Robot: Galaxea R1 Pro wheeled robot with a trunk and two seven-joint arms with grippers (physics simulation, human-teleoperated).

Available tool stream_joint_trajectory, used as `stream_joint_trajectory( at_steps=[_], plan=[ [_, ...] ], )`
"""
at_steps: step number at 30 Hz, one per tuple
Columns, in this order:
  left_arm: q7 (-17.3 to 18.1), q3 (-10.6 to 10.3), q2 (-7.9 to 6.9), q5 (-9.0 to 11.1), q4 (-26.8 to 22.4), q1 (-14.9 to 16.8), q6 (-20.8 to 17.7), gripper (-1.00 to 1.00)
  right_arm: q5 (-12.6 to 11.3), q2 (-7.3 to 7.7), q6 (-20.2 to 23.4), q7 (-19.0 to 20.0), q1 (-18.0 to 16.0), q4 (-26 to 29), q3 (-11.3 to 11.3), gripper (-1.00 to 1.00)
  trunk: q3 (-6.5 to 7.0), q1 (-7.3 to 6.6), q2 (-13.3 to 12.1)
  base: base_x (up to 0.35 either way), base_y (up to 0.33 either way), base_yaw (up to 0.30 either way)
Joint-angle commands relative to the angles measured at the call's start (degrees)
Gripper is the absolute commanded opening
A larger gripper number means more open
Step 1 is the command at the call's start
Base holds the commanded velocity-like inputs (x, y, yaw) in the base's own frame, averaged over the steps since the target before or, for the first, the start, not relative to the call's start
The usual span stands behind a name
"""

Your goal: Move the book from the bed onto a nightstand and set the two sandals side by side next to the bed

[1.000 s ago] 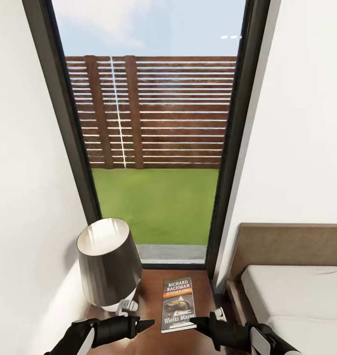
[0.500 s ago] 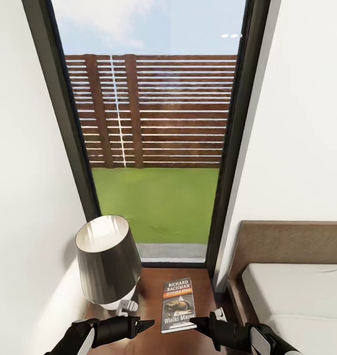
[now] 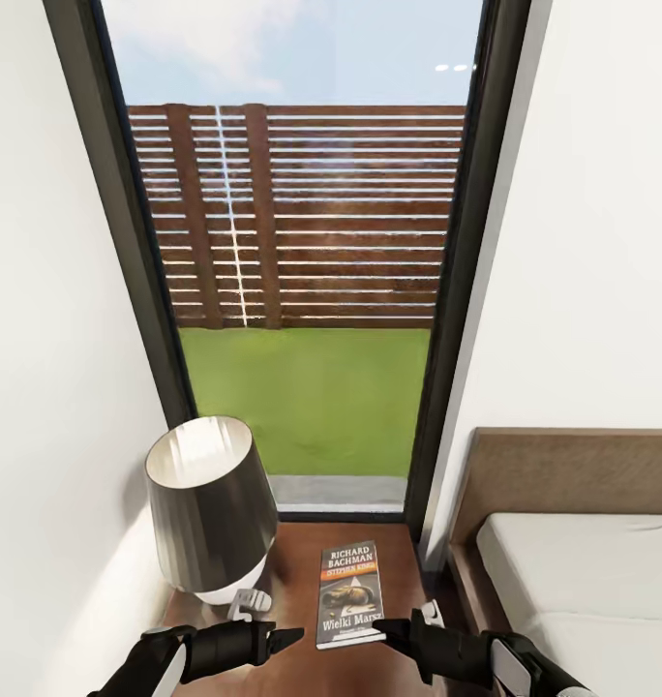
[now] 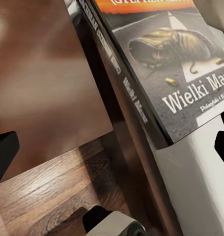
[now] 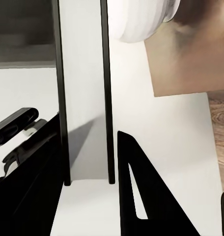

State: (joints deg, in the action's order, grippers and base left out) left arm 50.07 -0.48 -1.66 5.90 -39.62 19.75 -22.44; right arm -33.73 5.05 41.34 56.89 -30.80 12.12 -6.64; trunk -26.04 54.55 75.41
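The book, dark with white "RICHARD BACHMAN" lettering and an orange strip, is held in the air above the dark-brown nightstand, left of the bed. Its near end juts past the nightstand's front edge. My right gripper is shut on the book's near right corner. In the right wrist view the book's white page edge stands between the two black fingers. My left gripper hovers open just left of the book, whose cover is close in the left wrist view. The sandals are out of view.
A dark-shaded lamp stands on the nightstand's left half, against the white wall. A tall dark-framed window directly behind shows a slatted fence and grass. Wood-plank floor lies below the nightstand's front edge.
The whole picture has shifted slightly upward, so the camera moved. Both grippers and the book keep their places relative to each other.
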Motion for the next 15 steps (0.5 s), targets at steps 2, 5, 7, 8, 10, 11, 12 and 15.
stream_joint_trajectory(
  at_steps=[2,5,7,8,10,11,12,15],
  plan=[
    [0.0,-0.1,-0.01,0.5,0.0,0.0,-0.6,1.0,-0.5,0.0,0.2,0.0,0.0,0.5,-0.5,-1.0,-0.43,0.44,0.9,0.0,0.0,0.0],
    [0.0,-0.1,-0.01,0.5,0.0,0.0,-0.6,1.0,-0.5,-0.03,0.2,0.0,0.0,0.7,-0.6,-1.0,-0.97,1.1,2.1,0.0,0.0,0.0],
    [0.0,-0.1,-0.02,0.5,0.0,0.0,-0.6,1.0,-0.5,-0.04,0.2,0.0,0.0,0.8,-0.6,-1.0,-1.32,1.54,2.9,0.0,0.0,0.0],
    [0.0,-0.1,-0.02,0.5,0.0,0.0,-0.6,1.0,-0.5,-0.04,0.2,0.0,0.0,0.8,-0.6,-1.0,-1.5,1.76,3.3,0.0,0.0,0.0],
    [0.0,-0.1,-0.01,0.5,0.0,0.0,-0.6,1.0,-0.5,-0.04,0.2,0.0,0.0,0.8,-0.6,-1.0,-1.86,2.2,4.1,0.0,0.0,0.0],
    [0.0,-0.1,-0.01,0.5,0.0,0.0,-0.6,1.0,-0.5,-0.04,0.2,0.0,0.0,0.8,-0.6,-1.0,-2.04,2.42,4.5,0.0,0.0,0.0],
    [0.0,-0.1,-0.01,0.5,0.0,0.0,-0.6,1.0,-0.5,-0.04,0.2,-0.1,0.0,0.8,-0.6,-1.0,-2.22,2.64,4.9,0.0,0.0,0.0],
    [0.0,-0.1,-0.01,0.5,0.0,0.0,-0.6,1.0,-0.5,-0.04,0.2,-0.1,0.0,0.8,-0.6,-1.0,-2.76,3.3,6.1,0.0,0.0,0.0]
  ],
)
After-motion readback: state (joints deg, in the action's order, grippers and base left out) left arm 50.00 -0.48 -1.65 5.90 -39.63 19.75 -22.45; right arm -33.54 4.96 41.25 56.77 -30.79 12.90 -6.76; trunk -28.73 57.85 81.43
